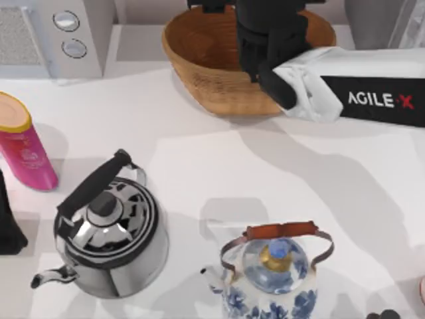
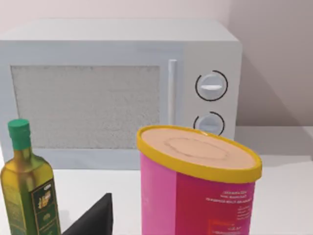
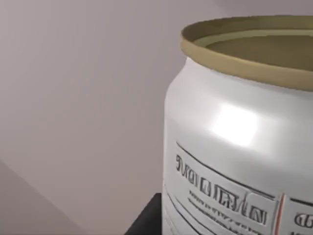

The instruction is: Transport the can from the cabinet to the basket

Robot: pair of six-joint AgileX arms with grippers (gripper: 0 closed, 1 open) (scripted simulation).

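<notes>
The silver can [image 3: 234, 137], with a gold rim and a printed label, sits very close in the right wrist view, with plain wall behind it. My right gripper [image 1: 265, 40] is shut on it. It hangs over the tan woven basket [image 1: 199, 66] at the back of the table, and its black body covers part of the basket's inside. In the top view the can is hidden beneath the wrist. My left gripper [image 1: 5, 222] stays parked at the table's left edge.
A white microwave [image 1: 60, 33] stands at the back left. In front of it is a pink cylinder [image 1: 23, 143] with a yellow-rimmed top, and an olive oil bottle [image 2: 27, 186] stands nearby. A steel kettle [image 1: 109, 232] and a blue-and-white kettle [image 1: 275, 279] stand near the front.
</notes>
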